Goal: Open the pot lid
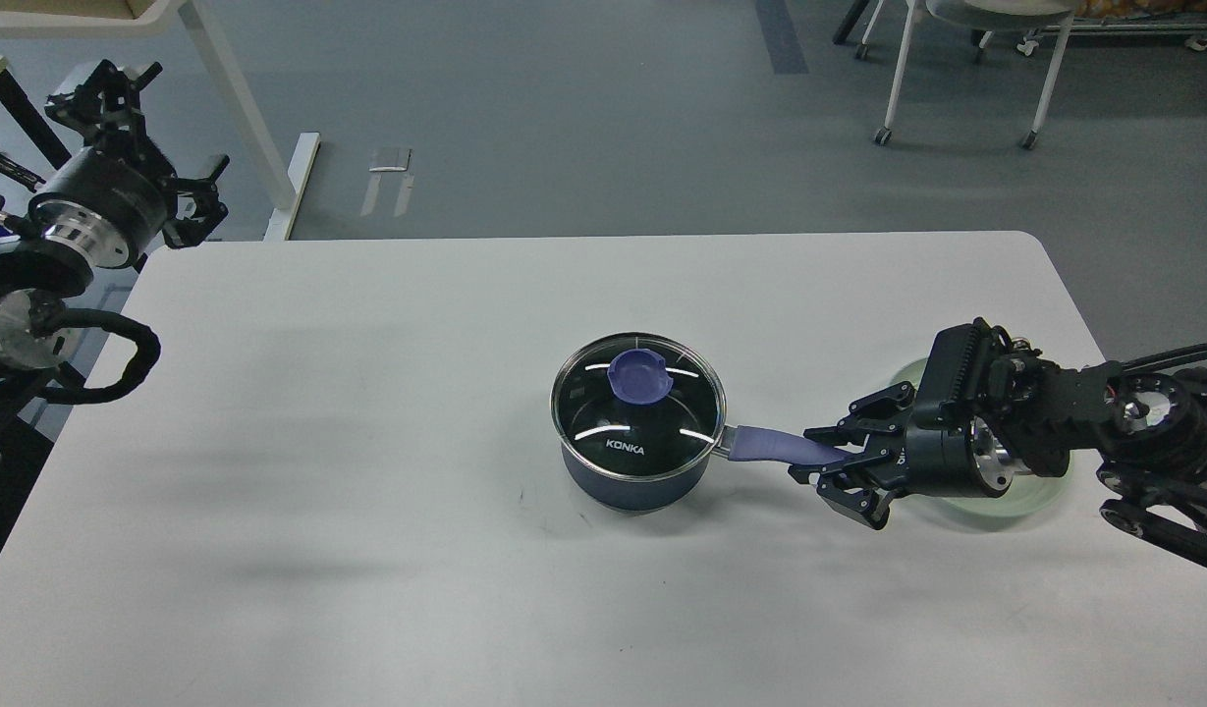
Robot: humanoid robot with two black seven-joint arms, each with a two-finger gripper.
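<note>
Head view: the dark-blue KONKA saucepan (634,462) sits right of centre on the white table (367,442), its glass lid (638,407) on — the right gripper (827,462) clasps the saucepan's blue handle (775,445), while the left gripper (137,133), upper left, is spread wide, empty.

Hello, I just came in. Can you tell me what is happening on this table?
A two-armed robot is working on a dark pot that stands on a white table. The glass lid, with its blue knob, is on the pot, not yet lifted. The right pincer is at the end of the pot's blue handle, its fingers closing around it. The left pincer is held up off the table's far left corner, holding nothing.
</note>
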